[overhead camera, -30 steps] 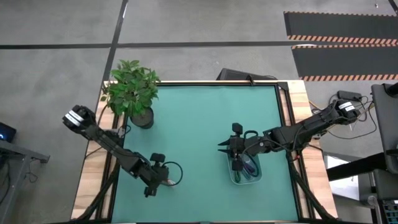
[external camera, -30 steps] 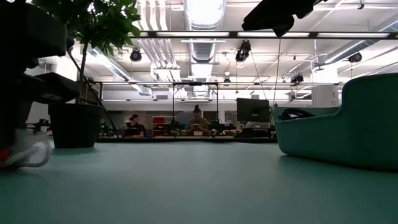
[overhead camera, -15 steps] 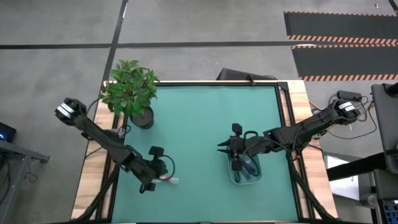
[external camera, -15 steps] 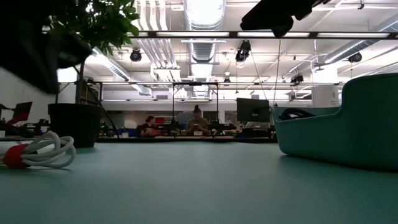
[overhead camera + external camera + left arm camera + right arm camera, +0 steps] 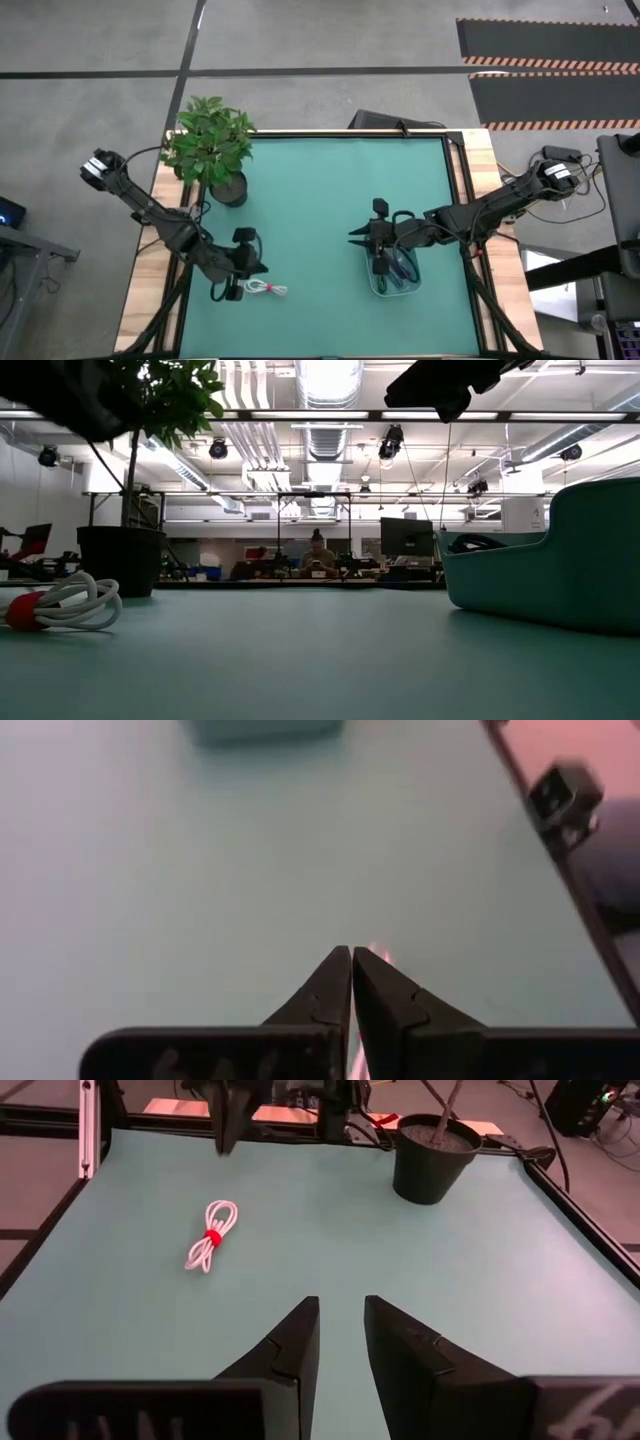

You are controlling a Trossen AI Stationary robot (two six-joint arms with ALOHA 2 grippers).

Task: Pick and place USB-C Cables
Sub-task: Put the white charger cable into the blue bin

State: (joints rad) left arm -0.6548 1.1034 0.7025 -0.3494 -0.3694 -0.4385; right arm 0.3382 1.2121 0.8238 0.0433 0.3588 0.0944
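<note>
The white cable (image 5: 265, 289) lies loose on the counter (image 5: 320, 190), well apart from the bin (image 5: 395, 275). The left claw (image 5: 236, 292), closed and empty, hovers just beside it. The right claw (image 5: 380, 262), slightly parted, hangs empty over the bin.

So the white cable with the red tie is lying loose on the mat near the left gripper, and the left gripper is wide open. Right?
Not quite. The white cable with the red tie does lie loose on the mat near the left gripper, but that gripper is shut, not wide open: the left wrist view shows its fingers pressed together with nothing between them.
</note>
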